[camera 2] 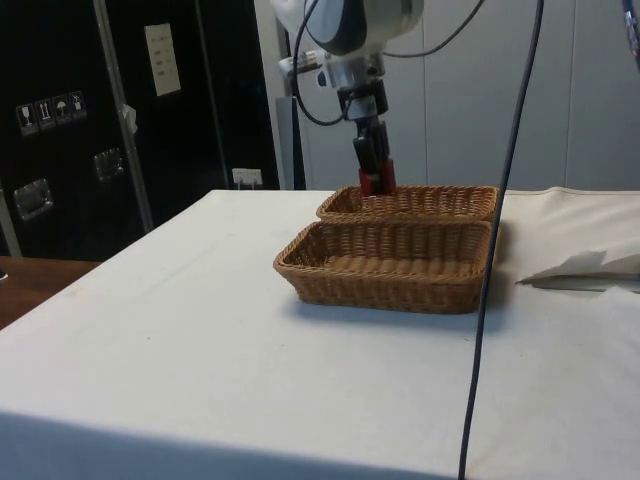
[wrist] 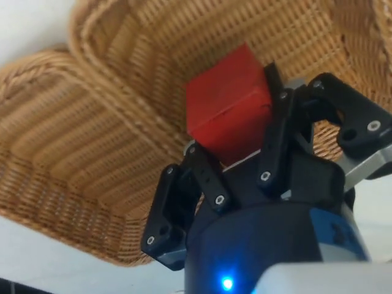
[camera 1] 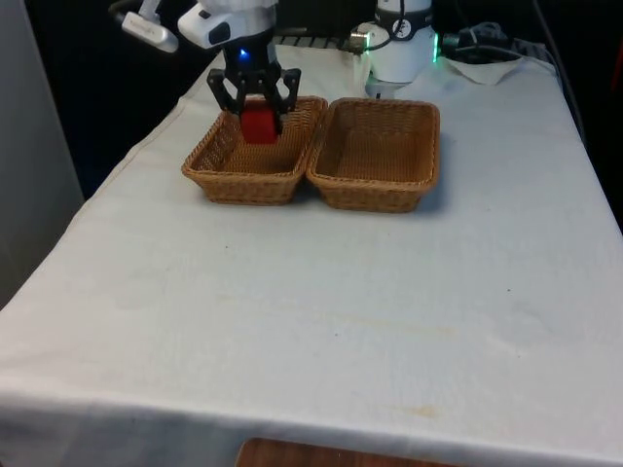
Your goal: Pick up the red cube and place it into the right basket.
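Observation:
My gripper (camera 1: 258, 105) is shut on the red cube (camera 1: 259, 125) and holds it just above the middle of the wicker basket (camera 1: 238, 181) on the front view's left. The second wicker basket (camera 1: 376, 191) touches it on the front view's right and has nothing in it. In the side view the gripper (camera 2: 373, 172) and cube (camera 2: 376, 183) hang over the far basket (camera 2: 425, 194), behind the near basket (camera 2: 385, 281). The wrist view has the cube (wrist: 228, 110) clamped between both black fingers (wrist: 272, 131), with the basket's woven floor (wrist: 318, 37) beyond it.
The two baskets sit side by side in the far half of the white-clothed table (camera 1: 311, 321). The robot's white base (camera 1: 401, 47) and a crumpled white sheet with cables (camera 1: 487, 64) lie behind the right basket. A dark cable (camera 2: 497, 260) hangs in the side view.

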Controlling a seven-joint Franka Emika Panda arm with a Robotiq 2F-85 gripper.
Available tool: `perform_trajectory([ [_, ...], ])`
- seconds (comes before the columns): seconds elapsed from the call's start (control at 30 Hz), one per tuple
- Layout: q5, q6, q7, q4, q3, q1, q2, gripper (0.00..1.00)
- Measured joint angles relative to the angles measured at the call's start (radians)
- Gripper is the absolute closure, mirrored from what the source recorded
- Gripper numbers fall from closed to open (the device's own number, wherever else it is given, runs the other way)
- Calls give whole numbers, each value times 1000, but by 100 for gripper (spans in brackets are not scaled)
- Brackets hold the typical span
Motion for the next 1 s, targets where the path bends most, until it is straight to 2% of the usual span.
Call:
perform_trajectory([
  [0.13, 0, 22, -8, -14, -10, 0, 6, 99],
  [0.3, 0, 82, -19, -52, -21, 0, 17, 99],
  [0.43, 1, 105, -19, -70, -21, 0, 18, 99],
  [0.63, 24, 197, -2, -136, -4, 1, 26, 99],
  [1.0, 49, 213, -2, -141, -3, 0, 40, 99],
])
